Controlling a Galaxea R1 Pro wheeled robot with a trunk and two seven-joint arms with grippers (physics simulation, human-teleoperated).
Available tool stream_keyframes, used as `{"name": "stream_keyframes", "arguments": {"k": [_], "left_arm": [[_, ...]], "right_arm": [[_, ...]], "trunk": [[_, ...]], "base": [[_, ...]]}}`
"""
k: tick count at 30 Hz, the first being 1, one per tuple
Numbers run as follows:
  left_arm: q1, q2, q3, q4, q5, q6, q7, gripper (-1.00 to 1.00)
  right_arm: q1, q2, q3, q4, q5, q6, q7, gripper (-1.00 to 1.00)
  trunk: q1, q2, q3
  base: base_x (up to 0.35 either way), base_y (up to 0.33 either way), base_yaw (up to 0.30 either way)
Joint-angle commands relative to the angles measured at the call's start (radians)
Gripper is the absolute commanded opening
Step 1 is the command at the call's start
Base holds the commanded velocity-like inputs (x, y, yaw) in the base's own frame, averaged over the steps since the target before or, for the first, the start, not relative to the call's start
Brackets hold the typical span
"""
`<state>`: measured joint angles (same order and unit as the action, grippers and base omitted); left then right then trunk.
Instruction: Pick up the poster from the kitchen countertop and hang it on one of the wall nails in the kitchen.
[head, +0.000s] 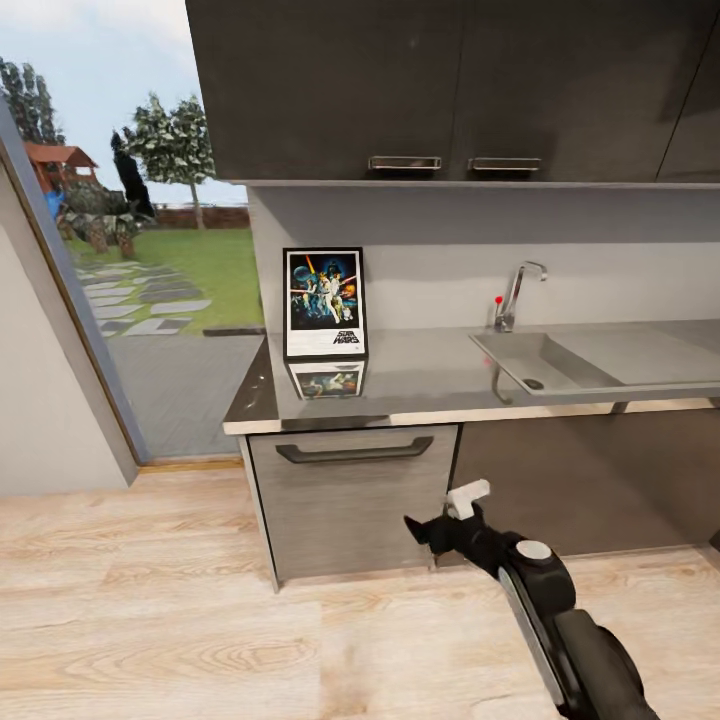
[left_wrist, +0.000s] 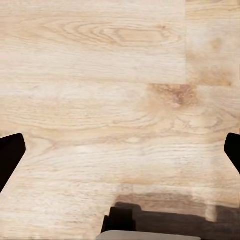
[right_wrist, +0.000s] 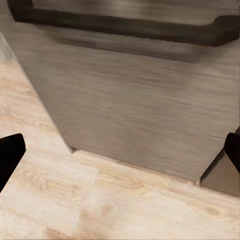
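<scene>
In the head view, the poster (head: 325, 305) is seen upright on the kitchen countertop (head: 430, 375), against the wall; the right gripper (head: 447, 520) is held low before the drawer (head: 350, 495), so the reach is judged not yet begun. In both wrist views, fingertips are spread wide, empty. Next, raising is needed.

Poster (head: 325, 304) upright on countertop (head: 420, 375), sink (head: 545, 362) rightward

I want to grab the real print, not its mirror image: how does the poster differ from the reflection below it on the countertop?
The poster stands upright against the wall, while the reflection lies in the glossy kitchen countertop. The poster is tall with vivid colours; the reflection is shorter, squashed and fainter. The poster shows "STAR WARS" lettering; none can be read in the reflection. Both show the same figures inside a white border.
</scene>
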<state>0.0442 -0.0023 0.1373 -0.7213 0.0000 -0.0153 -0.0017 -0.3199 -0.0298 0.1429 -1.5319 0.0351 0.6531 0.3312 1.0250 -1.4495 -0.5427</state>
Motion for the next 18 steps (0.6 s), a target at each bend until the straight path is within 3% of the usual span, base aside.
{"name": "stream_keyframes", "arguments": {"k": [1,2,3,5,7,12,18], "left_arm": [[0.0,0.001,0.018,-0.001,0.0,-0.002,-0.001,1.0],[0.0,0.001,0.022,-0.001,0.0,-0.002,-0.001,1.0],[0.0,0.002,0.03,-0.001,0.0,-0.002,-0.001,1.0],[0.0,0.002,0.033,-0.001,0.0,-0.002,-0.001,1.0],[0.0,0.002,0.037,-0.003,0.0,-0.002,-0.002,1.0],[0.0,0.002,0.039,-0.005,0.0,-0.002,-0.002,1.0],[0.0,0.002,0.039,-0.007,0.0,-0.002,-0.002,1.0]], "right_arm": [[-0.085,-0.001,-0.001,-0.006,-0.012,0.083,0.056,1.0],[-0.111,-0.001,-0.001,-0.007,-0.018,0.109,0.067,1.0],[-0.185,-0.001,-0.001,-0.005,-0.04,0.182,0.091,1.0],[-0.23,-0.001,-0.002,0.004,-0.056,0.219,0.101,1.0],[-0.324,-0.007,-0.004,0.046,-0.099,0.265,0.113,1.0],[-0.39,-0.021,-0.022,0.089,-0.157,0.282,0.118,1.0],[-0.414,-0.039,-0.038,0.103,-0.247,0.286,0.119,1.0]], "trunk": [[0.0,-0.001,-0.001],[0.0,-0.001,-0.001],[0.0,-0.001,-0.001],[0.0,-0.001,-0.001],[0.0,-0.001,-0.001],[0.0,-0.001,-0.001],[0.0,-0.001,-0.001]], "base": [[0.0,0.0,0.0],[0.0,0.0,0.0],[0.006,0.0,0.0],[0.036,0.0,0.0],[0.186,-0.042,0.0],[0.253,-0.076,0.0],[0.29,-0.107,0.0]]}}
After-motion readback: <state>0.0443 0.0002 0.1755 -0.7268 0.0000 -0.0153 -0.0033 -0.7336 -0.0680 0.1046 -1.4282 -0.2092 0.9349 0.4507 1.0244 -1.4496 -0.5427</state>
